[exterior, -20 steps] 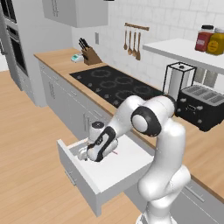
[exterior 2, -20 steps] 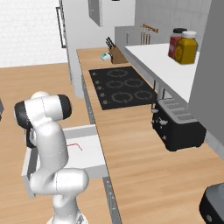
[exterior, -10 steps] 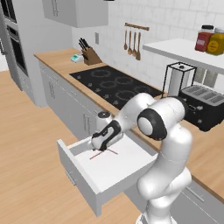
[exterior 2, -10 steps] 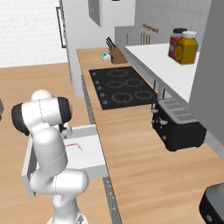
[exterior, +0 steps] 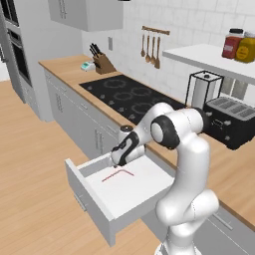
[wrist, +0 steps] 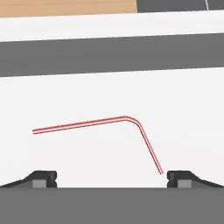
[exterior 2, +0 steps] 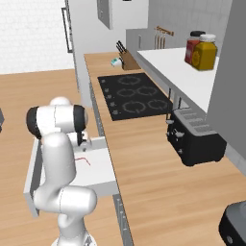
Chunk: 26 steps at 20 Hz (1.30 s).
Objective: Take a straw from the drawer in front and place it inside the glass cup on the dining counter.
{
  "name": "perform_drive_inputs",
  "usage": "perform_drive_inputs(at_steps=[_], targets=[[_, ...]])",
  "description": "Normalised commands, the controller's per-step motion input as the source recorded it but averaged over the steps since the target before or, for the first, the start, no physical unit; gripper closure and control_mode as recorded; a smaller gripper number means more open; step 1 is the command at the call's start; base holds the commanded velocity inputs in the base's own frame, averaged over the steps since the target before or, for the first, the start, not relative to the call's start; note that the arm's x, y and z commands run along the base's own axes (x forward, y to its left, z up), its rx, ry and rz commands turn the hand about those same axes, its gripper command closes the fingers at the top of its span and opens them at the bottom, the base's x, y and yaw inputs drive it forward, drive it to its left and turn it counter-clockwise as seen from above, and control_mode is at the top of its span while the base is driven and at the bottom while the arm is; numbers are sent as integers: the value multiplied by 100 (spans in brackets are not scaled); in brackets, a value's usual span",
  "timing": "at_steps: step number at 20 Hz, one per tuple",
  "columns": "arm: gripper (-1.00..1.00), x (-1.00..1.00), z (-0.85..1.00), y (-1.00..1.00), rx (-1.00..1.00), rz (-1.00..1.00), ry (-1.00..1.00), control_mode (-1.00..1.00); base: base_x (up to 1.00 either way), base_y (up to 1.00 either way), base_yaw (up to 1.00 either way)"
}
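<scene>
The drawer (exterior: 90, 198) is pulled out from under the wooden worktop, its white floor (exterior 2: 100, 169) bare except for the straw. The straw (exterior: 118, 174) is a thin red stick with a bend, lying flat on the drawer floor (wrist: 87, 94). My gripper (exterior: 118, 158) hangs open just above the drawer's back half, close over the straw (exterior 2: 84, 159). In the hand view the straw (wrist: 127, 119) lies just ahead of my open gripper (wrist: 112, 177), with one end near the right fingertip (wrist: 181, 177). The glass cup and the dining counter are out of view.
Behind the drawer runs the wooden worktop with a black hob (exterior: 127, 93), a black toaster (exterior: 233, 120), a paper-towel stand (exterior: 202, 88) and a knife block (exterior: 102, 63). Jars (exterior 2: 201, 49) stand on a white shelf. Wood floor lies free left of the drawer.
The hand has swung a little toward the worktop side of the drawer and uncovered the straw in the left base view. The jaws have stayed open and the straw has not moved.
</scene>
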Motion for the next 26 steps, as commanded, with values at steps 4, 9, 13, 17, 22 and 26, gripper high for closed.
perform_drive_inputs(at_steps=[4,9,13,17,22,26], targets=[[-100,11,-47,-23,0,0,0,-100,0,0,0],[-100,23,-41,-20,0,0,0,-100,0,0,0],[-100,24,-33,-3,0,0,0,-100,0,0,0],[-100,19,-30,0,0,1,0,-100,0,0,0],[-100,29,-31,-2,0,1,0,-100,0,0,0],[-100,29,-34,-3,0,1,0,-100,0,0,0]])
